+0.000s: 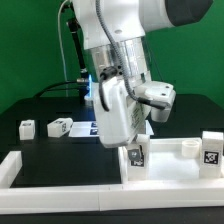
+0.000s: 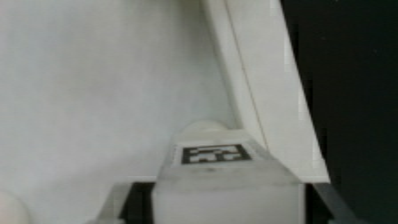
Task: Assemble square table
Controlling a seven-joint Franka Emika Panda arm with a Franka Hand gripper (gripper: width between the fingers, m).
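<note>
We see the hand [image 2: 217, 205] pinching a tagged leg block [image 2: 215, 160] beside the square panel's [image 2: 89, 90] raised rim. The hand is mostly in view, but we cannot tell whether block and panel touch.

The arm's shell [image 1: 120, 30] is smooth white plastic with a soft gloss that catches the room light. The gripper [image 1: 132, 146] has the same white casing, while its 2 fingers [image 2: 139, 205] look dark and matt. Between them the leg block [image 2: 217, 185] is matt white plastic, and its tag [image 2: 217, 155] is a flat black-and-white print. Under the gripper the square panel [image 2: 107, 90] is smooth white plastic with a faint sheen, as is its raised rim [image 2: 240, 70]. Beyond the rim the table [image 2: 347, 90] is black and matt. I cannot tell if it is cloth or board.
</note>
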